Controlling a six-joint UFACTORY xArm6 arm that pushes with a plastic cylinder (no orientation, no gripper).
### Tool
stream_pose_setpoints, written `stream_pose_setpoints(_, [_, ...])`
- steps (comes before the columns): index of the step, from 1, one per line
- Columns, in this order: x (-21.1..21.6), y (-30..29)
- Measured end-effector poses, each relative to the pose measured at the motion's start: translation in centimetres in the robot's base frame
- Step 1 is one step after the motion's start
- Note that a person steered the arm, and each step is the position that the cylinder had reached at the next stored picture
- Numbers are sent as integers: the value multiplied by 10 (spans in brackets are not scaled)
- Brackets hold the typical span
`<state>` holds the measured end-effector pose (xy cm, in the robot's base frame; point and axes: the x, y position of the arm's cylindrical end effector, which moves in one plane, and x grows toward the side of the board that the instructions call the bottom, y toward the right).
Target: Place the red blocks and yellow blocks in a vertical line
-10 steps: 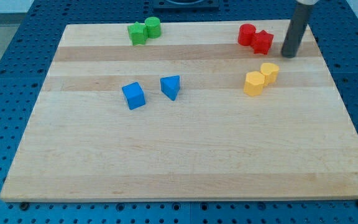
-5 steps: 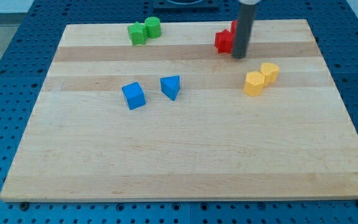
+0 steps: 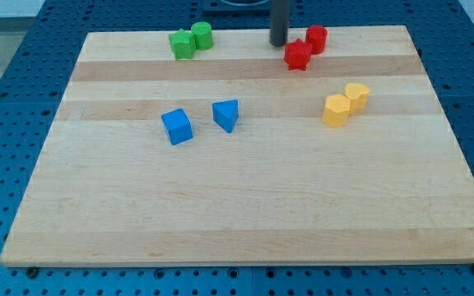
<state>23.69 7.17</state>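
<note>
- My rod is a straight, smooth cylinder, dark grey to near black, with a faint lighter sheen along one side.
- My tip (image 3: 279,43) is a flat, blunt end, the same width as the shaft.
- No cables, screws or markings show on it.

Dark straight rod runs out of the view's top edge, only its lower stretch shows; my tip (image 3: 279,43) is visible on the wooden surface (image 3: 245,205), near the top edge. Two green blocks (image 3: 190,40) touch and overlap, shapes too small to call. The red block at the view's top right (image 3: 317,38) is partly covered by the red block in front (image 3: 298,55); exact shapes unclear.
</note>
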Motion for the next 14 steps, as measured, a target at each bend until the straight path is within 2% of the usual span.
stream_pose_setpoints(2, [35,-3])
stream_pose_setpoints(3, [-10,-23])
stream_pose_setpoints(6, [-22,60])
stream_pose_setpoints(7, [-22,46])
stream_pose_setpoints(8, [-14,-22])
stream_pose_setpoints(9, [12,-34])
stream_pose_setpoints(11, [30,37])
stream_pose_setpoints(12, [46,41])
stream_pose_setpoints(14, [60,-28])
